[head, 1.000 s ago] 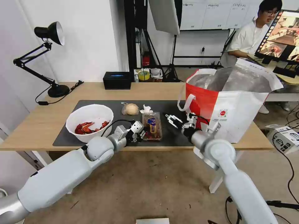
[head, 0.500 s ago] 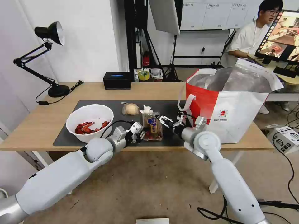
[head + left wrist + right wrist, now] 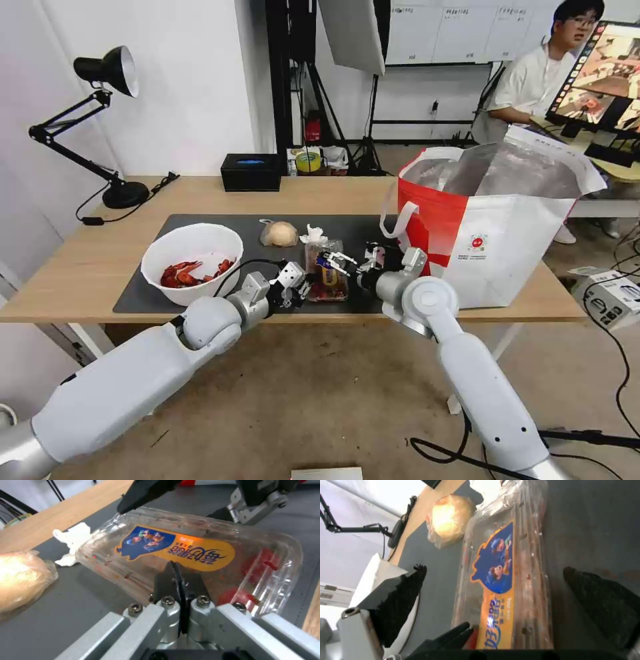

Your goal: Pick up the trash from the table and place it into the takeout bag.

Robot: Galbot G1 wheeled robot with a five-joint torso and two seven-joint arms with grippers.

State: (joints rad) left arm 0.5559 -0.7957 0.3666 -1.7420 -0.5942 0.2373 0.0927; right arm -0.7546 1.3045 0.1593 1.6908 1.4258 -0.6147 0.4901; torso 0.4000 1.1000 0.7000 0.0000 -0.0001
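Head view: we reach right gripper (image 3: pixel 341 261), jaws spread, over clamshell tray (image 3: pixel 326 273) on table (image 3: pixel 93 267); takeout bag (image 3: pixel 497 227) behind it.

Left wrist view: left gripper (image 3: pixel 180 580) pressed closed, tips against tray's side, likely bracing.

Right wrist view: tray between spread fingers (image 3: pixel 400 605), ungrasped.

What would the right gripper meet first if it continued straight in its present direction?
Most likely the clamshell tray: the right gripper is open, its fingers astride the tray. Whether they already touch it is unclear.
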